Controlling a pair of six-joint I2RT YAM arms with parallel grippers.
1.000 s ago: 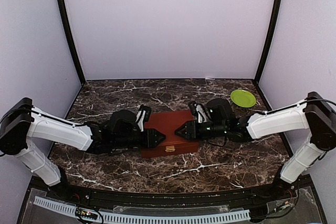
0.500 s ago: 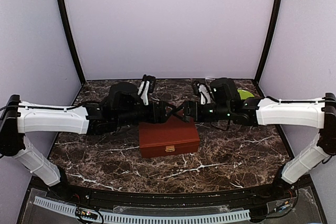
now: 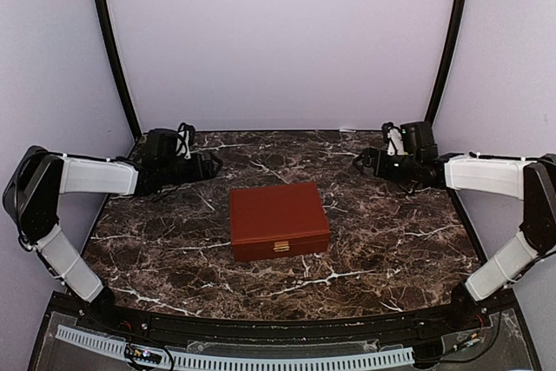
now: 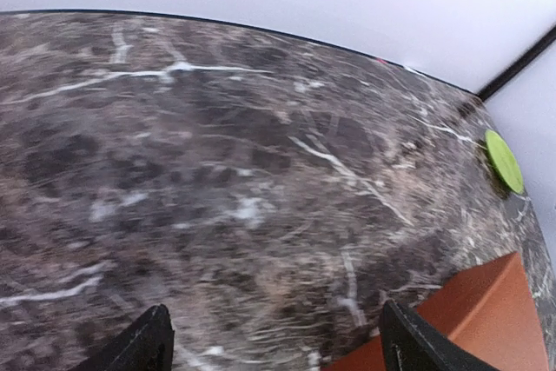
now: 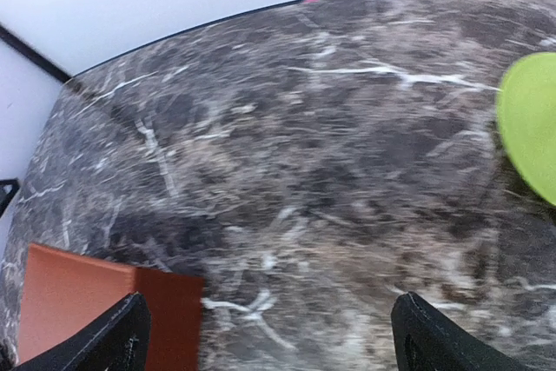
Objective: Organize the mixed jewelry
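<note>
Box (image 3: 278, 219) of red-brown wood sits shut near the middle of the desk (image 3: 391, 241), with a small brass clasp (image 3: 280, 247) on its near face. Where the mixed jewelry lies I cannot tell; no piece shows in any view.

My left claw (image 3: 208, 165) hangs over the far left part of the desk, tips pointing toward the middle. Its fingers (image 4: 143, 345) stand wide apart, with nothing between them but marble below.

My right claw (image 3: 360, 162) hangs over the far right part, facing the left one. Its fingers (image 5: 117, 341) are likewise spread wide and hold nothing.

Both claws are well apart from the box and from each other.

Left wrist view: a corner of the box shows at lower right, and a green plate (image 4: 504, 161) lies near the desk's far right corner.

Right wrist view: the box corner is at lower left and the plate at the right edge; the marble is blurred.

Top view: my right arm covers the plate.
</note>
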